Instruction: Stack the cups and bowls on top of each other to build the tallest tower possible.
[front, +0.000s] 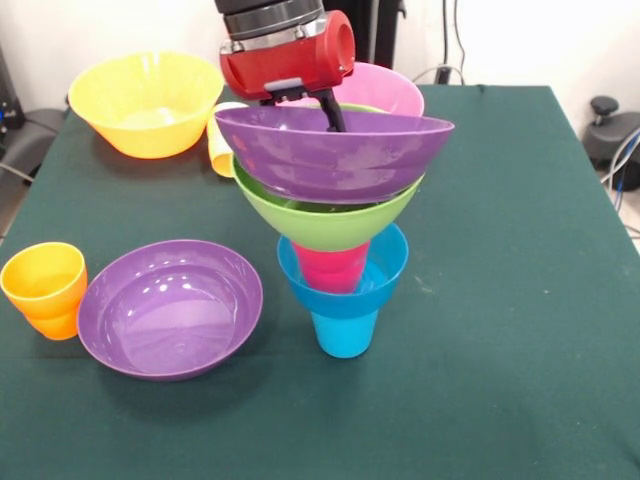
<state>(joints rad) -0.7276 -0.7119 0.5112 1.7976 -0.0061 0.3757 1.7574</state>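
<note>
Tower (340, 270): stands mid-table, nearest of the stacked pieces. Base is a small glossy blue plastic cup (344, 332); seated in it a small blue plastic bowl (385, 268); inside that a pink stepped plastic cup (335, 266); on the cup a medium lime green plastic bowl (330, 222).

Wide shallow purple plastic bowl, upper (330, 155): rests in the green bowl's mouth, tilted, one rim higher. The red and black gripper (332, 110) has a dark finger over its far rim, clamped on that rim as far as can be judged.

Wide shallow purple plastic bowl, lower (170, 308): loose on the green table (520, 300), front left, touching a small orange stepped plastic cup (43, 290) beside it.

Yellow plastic cup (222, 140): standing behind the tower, mostly hidden.

Large deep orange-yellow plastic bowl (146, 103): far left. Large pink plastic bowl (385, 88): far, behind the gripper.

Handling: all pieces appear light, stiff and slick; the tower likely tips easily on its narrow base. Best hold is a pinch across a rim.
</note>
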